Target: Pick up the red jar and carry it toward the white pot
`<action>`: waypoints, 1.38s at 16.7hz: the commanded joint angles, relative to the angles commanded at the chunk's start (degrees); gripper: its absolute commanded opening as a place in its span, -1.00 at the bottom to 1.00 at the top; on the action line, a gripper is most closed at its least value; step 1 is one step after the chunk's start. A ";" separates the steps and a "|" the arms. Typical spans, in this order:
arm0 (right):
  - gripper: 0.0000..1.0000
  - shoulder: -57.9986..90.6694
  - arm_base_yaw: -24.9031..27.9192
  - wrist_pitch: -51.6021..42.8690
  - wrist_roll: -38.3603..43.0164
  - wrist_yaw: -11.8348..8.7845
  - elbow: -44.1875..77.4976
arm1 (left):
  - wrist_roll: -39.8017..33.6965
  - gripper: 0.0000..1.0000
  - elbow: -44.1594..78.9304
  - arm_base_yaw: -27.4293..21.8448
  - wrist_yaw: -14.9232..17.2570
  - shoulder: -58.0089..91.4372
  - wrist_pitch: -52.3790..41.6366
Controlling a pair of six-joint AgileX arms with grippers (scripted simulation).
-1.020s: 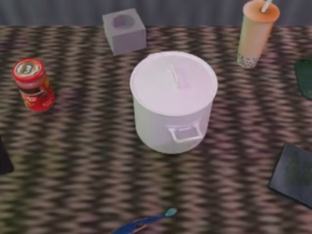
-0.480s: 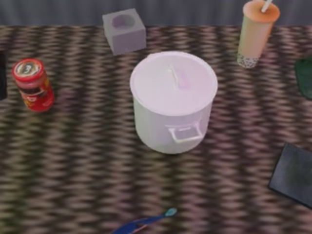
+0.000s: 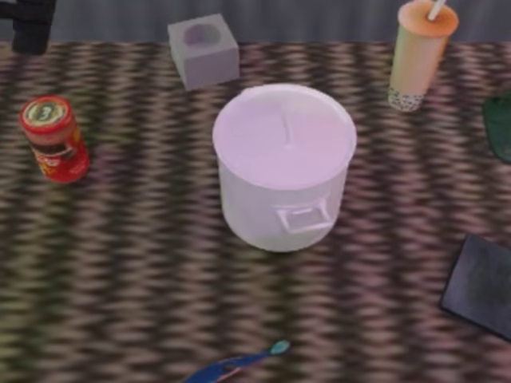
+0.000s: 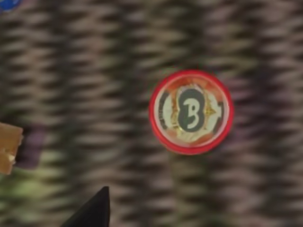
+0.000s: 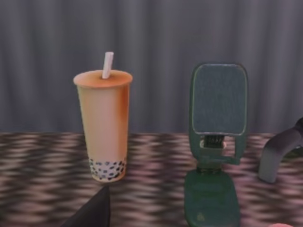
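Top view: the red jar [image 3: 53, 139] stands upright at the frame's left, well apart from the white pot [image 3: 283, 166] at centre. Only a dark piece of the left arm [image 3: 30, 24] shows, cut off at the upper-left corner; I cannot tell how either gripper's jaws stand.

Left wrist view looks straight down on the jar's lid [image 4: 191, 111].

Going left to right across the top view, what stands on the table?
red jar → grey cube box → white pot → orange cup with a straw → dark flat pad
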 joint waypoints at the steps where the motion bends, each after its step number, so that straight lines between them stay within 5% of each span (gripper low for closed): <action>1: 1.00 0.00 0.00 0.00 0.00 0.00 0.00 | 0.35 1.00 5.38 0.08 -0.06 5.38 -3.16; 11: 1.00 0.00 0.00 0.00 0.00 0.00 0.00 | 2.26 1.00 39.41 1.20 -0.80 42.47 -24.98; 23: 1.00 0.00 0.00 0.00 0.00 0.00 0.00 | 2.26 1.00 33.87 1.22 -0.85 43.49 -19.87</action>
